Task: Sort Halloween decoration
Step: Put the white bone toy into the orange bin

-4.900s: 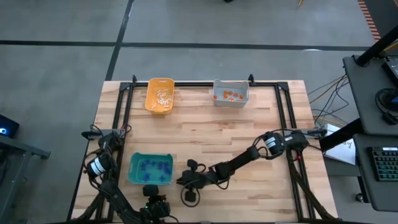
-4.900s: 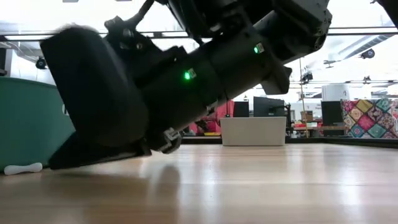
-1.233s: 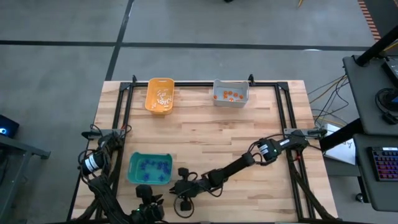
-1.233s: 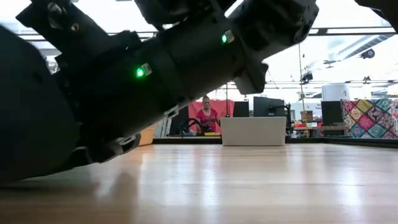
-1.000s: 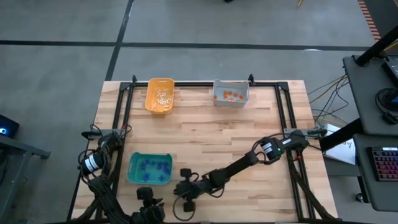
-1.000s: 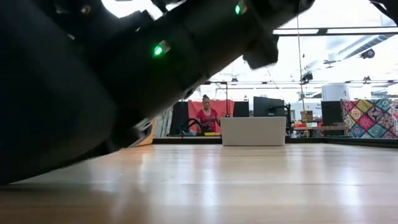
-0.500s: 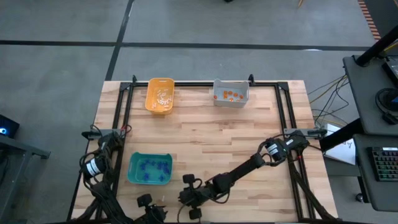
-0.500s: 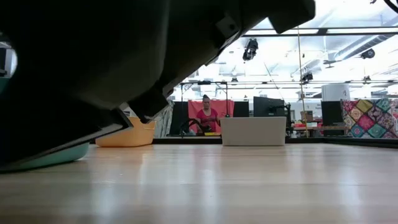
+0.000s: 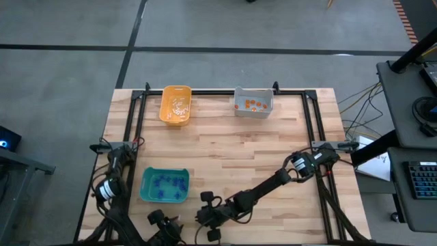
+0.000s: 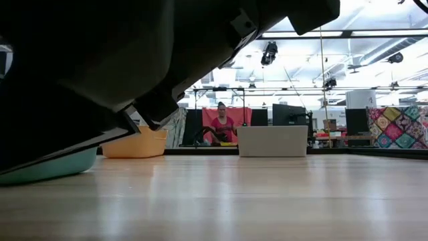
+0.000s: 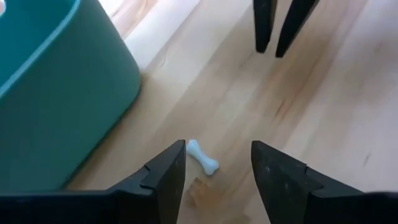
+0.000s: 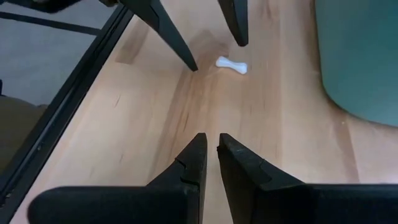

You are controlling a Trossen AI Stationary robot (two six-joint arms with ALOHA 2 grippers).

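Beside the teal bin (image 11: pixel 56 106), a white bone (image 11: pixel 203 156) lies between the spread left pincer (image 11: pixel 214 168); right pincer (image 12: pixel 210 163) nearly closed.

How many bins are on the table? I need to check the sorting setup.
3: a teal bin near the left arm, an orange-yellow bin and a grey bin along the far edge.

Pale planked wood on the counter (image 9: pixel 225 147), smooth with a soft sheen. Smooth, faintly glossy plastic for the teal bin (image 11: pixel 50 93). Glossy white plastic bone (image 11: pixel 203 156). Matt black plastic fingers (image 11: pixel 166 177) on the left tool (image 11: pixel 214 171).
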